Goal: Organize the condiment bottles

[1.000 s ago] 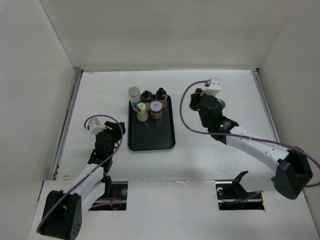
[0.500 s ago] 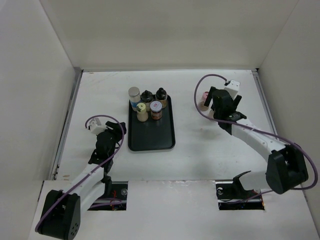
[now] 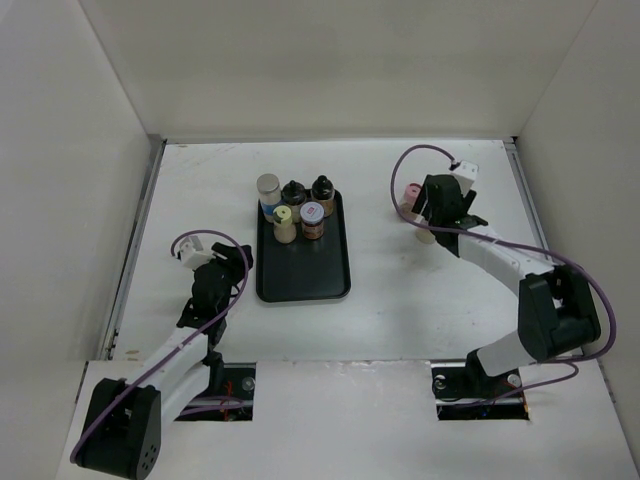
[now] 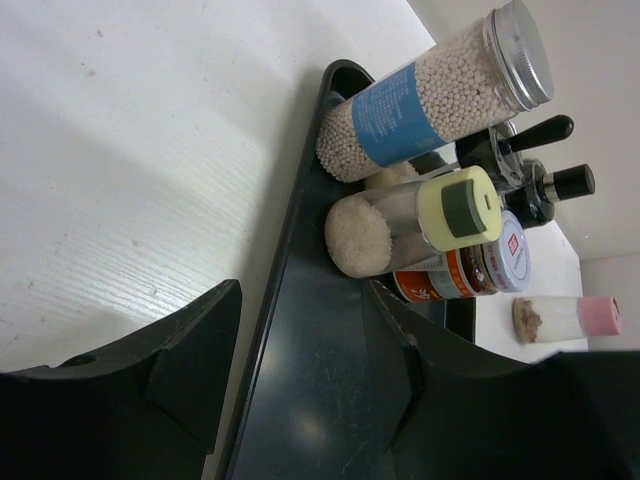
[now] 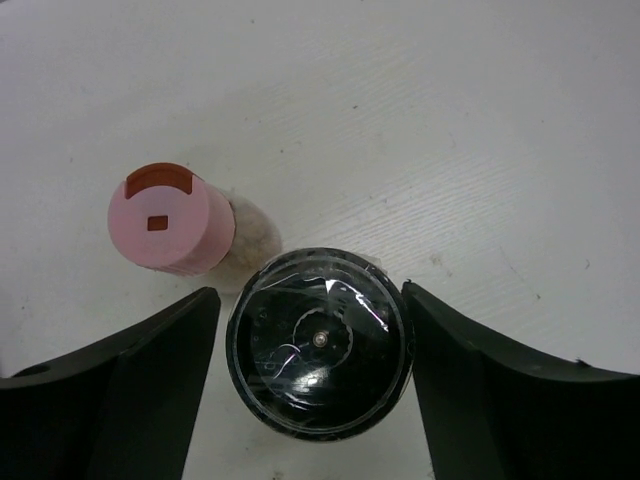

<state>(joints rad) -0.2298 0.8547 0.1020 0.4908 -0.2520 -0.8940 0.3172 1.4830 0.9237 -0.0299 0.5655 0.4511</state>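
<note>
Several condiment bottles stand at the back of the black tray (image 3: 303,275): a blue-labelled jar (image 3: 268,190) (image 4: 430,95), a cream-capped jar (image 3: 285,222) (image 4: 420,225), a red-labelled jar (image 3: 313,218) (image 4: 470,270) and two black-topped bottles (image 3: 307,191). Off the tray to the right stands a pink-capped jar (image 3: 408,193) (image 5: 170,217). Beside it is a black-capped jar (image 5: 318,355), and my right gripper (image 5: 315,385) (image 3: 430,218) straddles its cap, open, with a thin gap on the left side. My left gripper (image 4: 310,380) (image 3: 232,262) is open and empty over the tray's left rim.
White walls close the table in at the back and on both sides. The near half of the tray holds nothing. The purple cables loop over both arms.
My right wrist has swung to the right and now hangs over the black-capped jar beside the pink-capped one. The left arm has not moved.
</note>
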